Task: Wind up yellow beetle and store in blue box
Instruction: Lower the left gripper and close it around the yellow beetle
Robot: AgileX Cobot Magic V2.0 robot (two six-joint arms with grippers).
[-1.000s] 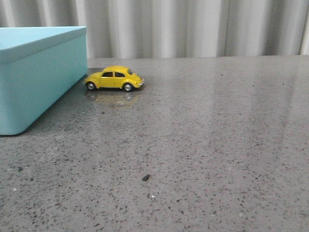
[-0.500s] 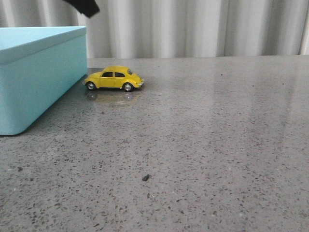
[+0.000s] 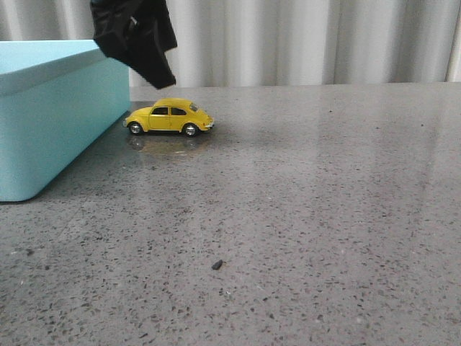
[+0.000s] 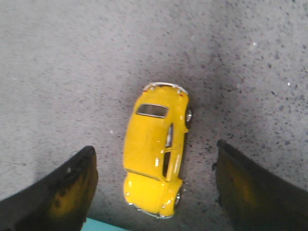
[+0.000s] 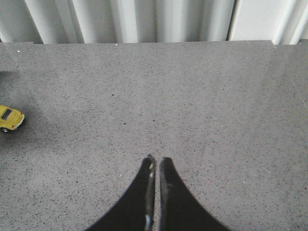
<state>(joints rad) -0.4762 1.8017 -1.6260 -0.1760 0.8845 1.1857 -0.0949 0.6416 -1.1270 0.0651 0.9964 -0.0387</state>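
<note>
Yellow beetle sits on the counter beneath my wide-open, empty left gripper; my right gripper is clenched empty.

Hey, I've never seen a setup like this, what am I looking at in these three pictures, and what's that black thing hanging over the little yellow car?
This is a two-armed robot at a grey table, each arm ending in a two-fingered tool. One picture looks forward over the table. The other two come from cameras on the wrists.

On the table stand a yellow toy car and, beside it, a light blue box. There is also a small dark speck.

The black shape is the left tool, above the car. Its own camera looks straight down: the car lies between its two spread fingers, untouched. The right tool is shut, empty, over bare table. Nothing is held.
</note>
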